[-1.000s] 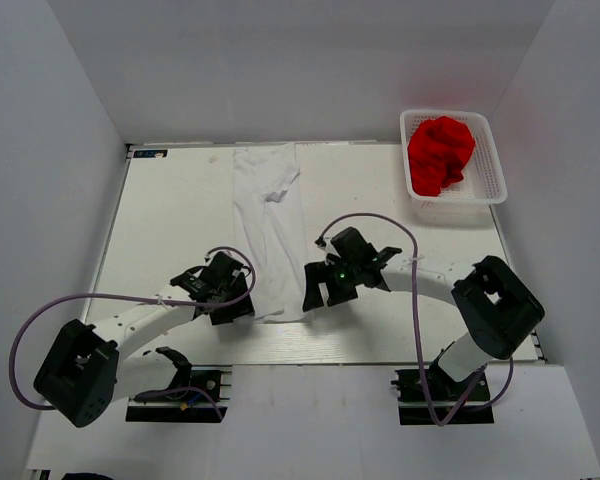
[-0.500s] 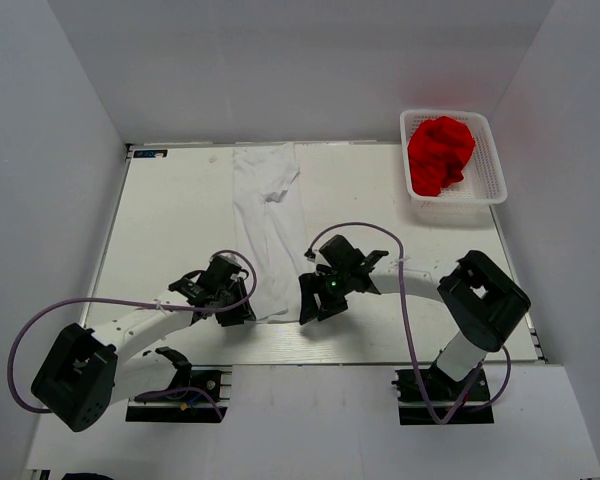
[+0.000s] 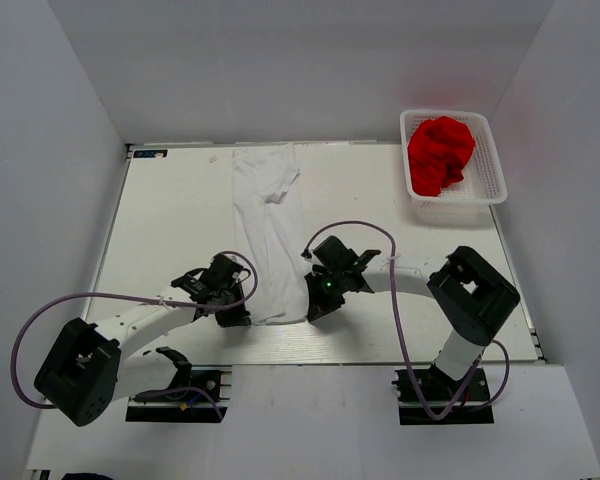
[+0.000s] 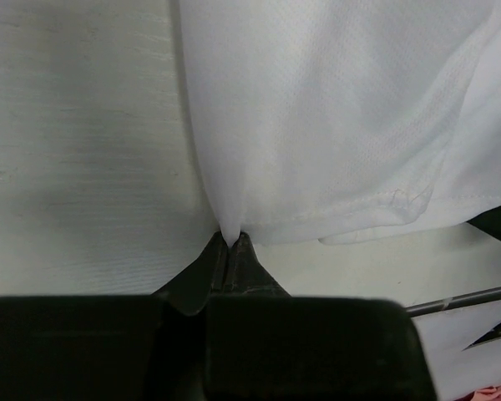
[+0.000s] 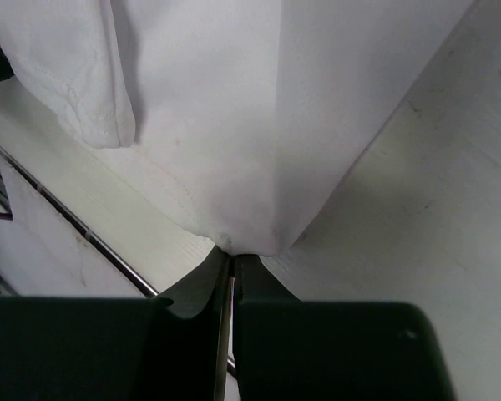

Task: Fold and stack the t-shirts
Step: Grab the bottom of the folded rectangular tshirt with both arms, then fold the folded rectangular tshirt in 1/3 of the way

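At near hem of white t-shirt (image 3: 265,225): left tool (image 4: 231,241), right tool (image 5: 233,256) each clamped on cloth corner.

Pale tabletop (image 3: 170,230), plain white walls (image 3: 300,70) on three sides, soft even light

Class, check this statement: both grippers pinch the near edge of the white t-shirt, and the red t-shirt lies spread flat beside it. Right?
One thing is wrong: the red t-shirt sits bunched up in the white basket, not spread flat, as the top external view shows. The left gripper and right gripper do pinch the white t-shirt's near edge.
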### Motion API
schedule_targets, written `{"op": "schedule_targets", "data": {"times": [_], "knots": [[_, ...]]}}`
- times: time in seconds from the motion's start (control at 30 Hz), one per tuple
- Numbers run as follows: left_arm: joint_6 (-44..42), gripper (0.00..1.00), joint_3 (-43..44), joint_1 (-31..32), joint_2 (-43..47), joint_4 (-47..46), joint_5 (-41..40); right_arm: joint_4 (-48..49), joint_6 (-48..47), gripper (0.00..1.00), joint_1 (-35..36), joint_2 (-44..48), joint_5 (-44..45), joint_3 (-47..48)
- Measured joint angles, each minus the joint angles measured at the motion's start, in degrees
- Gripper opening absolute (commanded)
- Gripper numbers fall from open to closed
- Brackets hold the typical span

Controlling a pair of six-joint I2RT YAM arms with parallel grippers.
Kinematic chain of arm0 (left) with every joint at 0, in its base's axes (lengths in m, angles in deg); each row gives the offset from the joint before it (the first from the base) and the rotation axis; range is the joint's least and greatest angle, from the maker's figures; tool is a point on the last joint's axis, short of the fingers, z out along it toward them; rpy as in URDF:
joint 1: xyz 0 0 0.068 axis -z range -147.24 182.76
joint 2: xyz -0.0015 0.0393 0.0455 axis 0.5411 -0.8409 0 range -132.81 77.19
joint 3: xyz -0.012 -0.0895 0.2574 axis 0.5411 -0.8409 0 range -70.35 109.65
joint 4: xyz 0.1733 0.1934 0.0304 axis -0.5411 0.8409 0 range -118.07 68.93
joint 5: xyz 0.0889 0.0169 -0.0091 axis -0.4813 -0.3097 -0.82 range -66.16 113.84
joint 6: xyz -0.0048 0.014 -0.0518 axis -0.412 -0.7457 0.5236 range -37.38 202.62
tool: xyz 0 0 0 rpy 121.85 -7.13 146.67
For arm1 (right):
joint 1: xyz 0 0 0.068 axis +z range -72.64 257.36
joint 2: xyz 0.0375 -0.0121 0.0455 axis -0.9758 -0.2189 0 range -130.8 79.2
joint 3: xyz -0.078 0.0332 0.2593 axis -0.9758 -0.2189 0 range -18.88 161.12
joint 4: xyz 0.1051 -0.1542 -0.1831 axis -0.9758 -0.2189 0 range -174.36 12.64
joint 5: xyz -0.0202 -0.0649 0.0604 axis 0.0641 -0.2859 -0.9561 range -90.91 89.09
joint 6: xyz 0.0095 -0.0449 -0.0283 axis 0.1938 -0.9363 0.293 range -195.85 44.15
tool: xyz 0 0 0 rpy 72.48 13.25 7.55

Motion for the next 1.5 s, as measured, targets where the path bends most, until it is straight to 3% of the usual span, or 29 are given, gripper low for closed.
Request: {"op": "schedule_targets", "data": {"times": [0.4,0.63,0.9,1.2,1.5], "knots": [[-1.5,0.00,13.5,-0.4,-1.0,8.2,-7.2,0.5,-6.7,0.00,0.4,4.8,11.2,6.0],[-0.2,0.00,23.8,-1.0,-9.5,10.5,-15.5,0.2,-10.6,0.00,-0.2,2.6,19.8,15.1],[2.0,0.00,41.6,-4.7,-22.1,14.4,-27.3,1.2,-12.6,0.00,-3.6,-4.9,27.0,25.7],[-3.1,0.00,55.3,-9.3,-34.7,11.0,-32.0,2.3,-15.0,0.00,-8.0,-16.0,27.4,39.2],[-6.4,0.01,60.4,-13.0,-44.7,9.4,-31.0,1.8,-15.5,0.00,-10.9,-25.6,23.7,49.5]]}}
